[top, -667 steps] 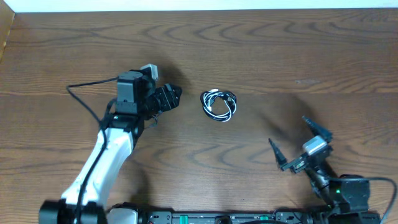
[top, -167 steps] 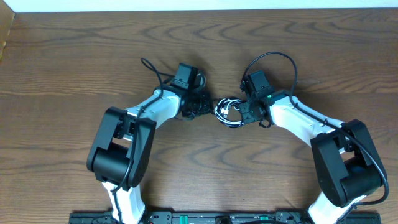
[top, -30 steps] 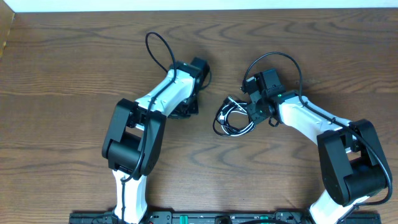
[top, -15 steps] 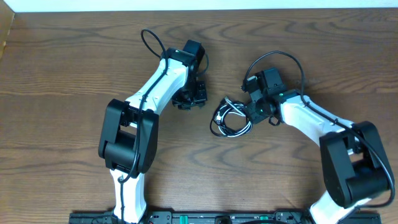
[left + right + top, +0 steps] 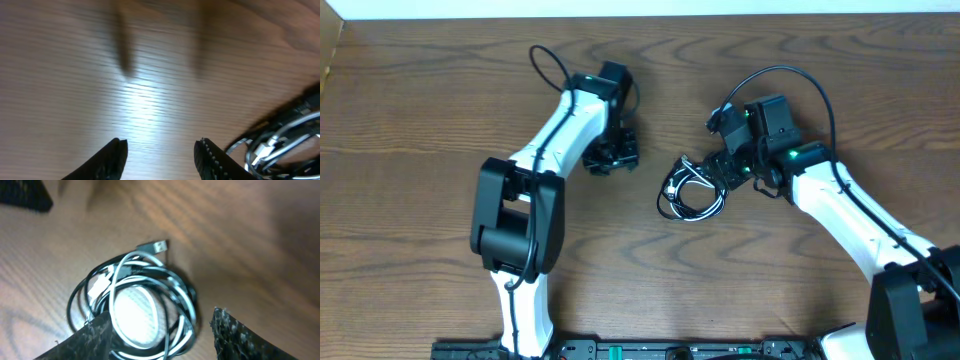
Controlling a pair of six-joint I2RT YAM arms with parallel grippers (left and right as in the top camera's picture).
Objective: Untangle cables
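The cables [image 5: 691, 192], a black cord and a white cord coiled together in loose loops, lie on the table's middle. My right gripper [image 5: 725, 168] is open at the bundle's upper right edge; in the right wrist view the coil [image 5: 140, 305] lies between and ahead of my open fingers [image 5: 162, 332], a grey plug end [image 5: 152, 246] sticking out at the far side. My left gripper [image 5: 613, 157] is open and empty, apart from the bundle to its right. In the left wrist view the fingers [image 5: 160, 155] stand over bare wood, the bundle's edge [image 5: 280, 142] at right.
The wooden table [image 5: 420, 250] ends at a pale edge along the top [image 5: 640, 8]. Thick black robot wires loop above each arm [image 5: 545, 65] [image 5: 790, 80].
My left gripper has drawn away from the bundle, up and to the left. My right gripper has lifted slightly at the bundle's upper right. The coil has loosened and spread since earlier.
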